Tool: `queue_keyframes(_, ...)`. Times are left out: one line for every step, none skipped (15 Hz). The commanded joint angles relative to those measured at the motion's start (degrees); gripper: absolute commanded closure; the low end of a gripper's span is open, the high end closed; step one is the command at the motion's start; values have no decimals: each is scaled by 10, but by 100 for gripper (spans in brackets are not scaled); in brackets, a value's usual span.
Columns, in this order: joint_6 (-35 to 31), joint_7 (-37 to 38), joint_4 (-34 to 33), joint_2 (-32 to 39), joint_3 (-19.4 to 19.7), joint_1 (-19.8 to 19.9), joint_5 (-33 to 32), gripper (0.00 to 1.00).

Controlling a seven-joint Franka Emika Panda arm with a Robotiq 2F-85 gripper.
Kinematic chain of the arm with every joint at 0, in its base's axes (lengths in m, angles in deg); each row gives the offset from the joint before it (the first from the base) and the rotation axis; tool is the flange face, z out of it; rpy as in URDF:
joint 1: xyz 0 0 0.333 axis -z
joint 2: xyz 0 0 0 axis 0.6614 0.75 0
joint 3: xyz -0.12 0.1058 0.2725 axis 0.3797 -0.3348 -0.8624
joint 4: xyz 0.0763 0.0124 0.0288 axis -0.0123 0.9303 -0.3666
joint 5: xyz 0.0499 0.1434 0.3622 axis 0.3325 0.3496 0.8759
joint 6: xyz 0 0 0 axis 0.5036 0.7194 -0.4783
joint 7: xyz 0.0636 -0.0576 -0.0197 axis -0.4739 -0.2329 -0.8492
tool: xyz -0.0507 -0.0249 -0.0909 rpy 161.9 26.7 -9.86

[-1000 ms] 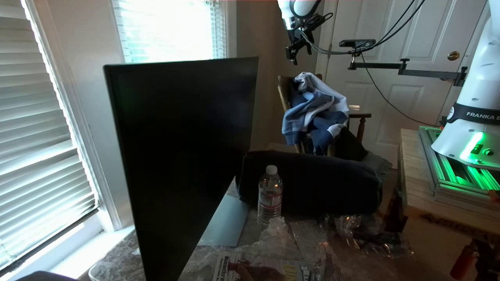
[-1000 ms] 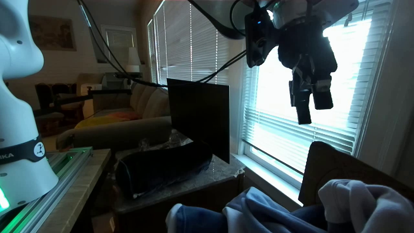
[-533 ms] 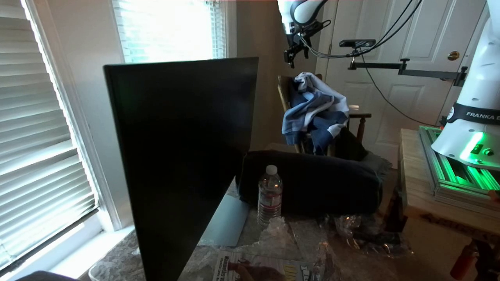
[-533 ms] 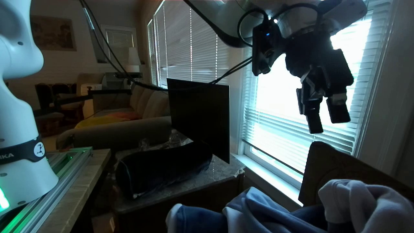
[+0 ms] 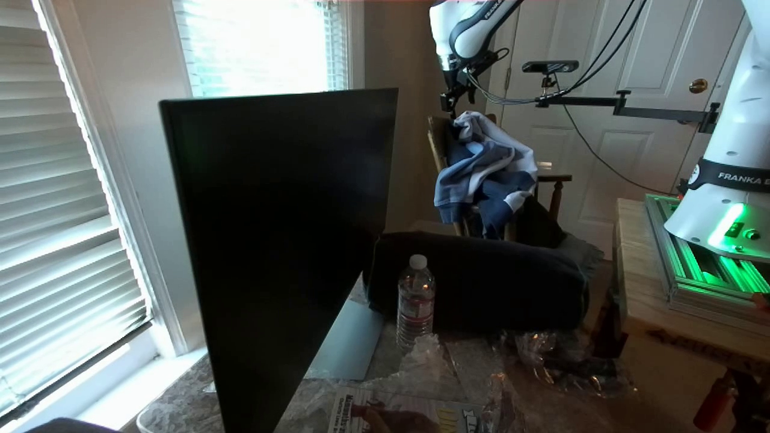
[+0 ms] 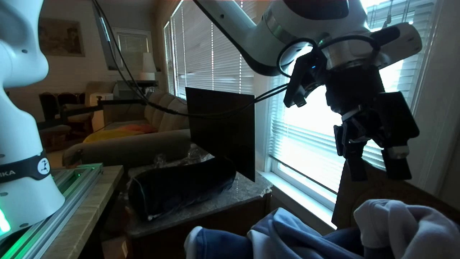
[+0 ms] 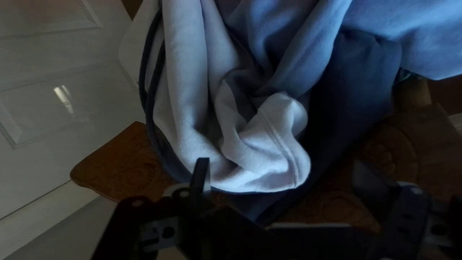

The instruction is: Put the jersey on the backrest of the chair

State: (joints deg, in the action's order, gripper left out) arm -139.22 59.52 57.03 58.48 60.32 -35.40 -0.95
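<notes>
Jersey [image 5: 490, 168] heaped against backrest [image 6: 379, 189] | jaws held wide and empty above | presumably so a pinch can be made

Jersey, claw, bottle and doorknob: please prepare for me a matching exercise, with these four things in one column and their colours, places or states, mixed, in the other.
1. Jersey
2. Claw
3. Bottle
4. Doorknob

A. Gold-coloured, on the white door
B. Black, jaws apart
C. Transparent, standing upright
D. Blue and white, rumpled on the chair

Pairs: 1-D; 2-B; 3-C; 4-A
</notes>
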Motion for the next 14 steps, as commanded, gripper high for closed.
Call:
queue_keyframes(-20, -21, -16, 24, 13, -4, -6, 0)
queue_keyframes(-23, -24, -17, 28, 15, -5, -5, 0)
queue_keyframes(-30, -25, -18, 32, 17, -5, -6, 0)
queue_keyframes(-33, -27, -20, 37, 19, -5, -6, 0)
queue_keyframes(-33, -27, -22, 41, 22, -7, -8, 0)
queue_keyframes(-34, -27, -25, 46, 25, -8, -9, 0)
queue_keyframes(-37, -27, -27, 50, 27, -8, -9, 0)
queue_keyframes(-37, -27, -30, 55, 29, -8, -9, 5)
queue_keyframes(-39, -27, -33, 59, 31, -9, -9, 8)
queue_keyframes(-42, -26, -37, 63, 33, -9, -9, 18)
queue_keyframes(-43, -26, -41, 68, 35, -10, -9, 31)
queue_keyframes(-44, -26, -44, 71, 37, -10, -8, 40)
queue_keyframes(-42, -27, -48, 72, 37, -11, -6, 47)
queue_keyframes(-38, -28, -50, 71, 37, -11, -2, 55)
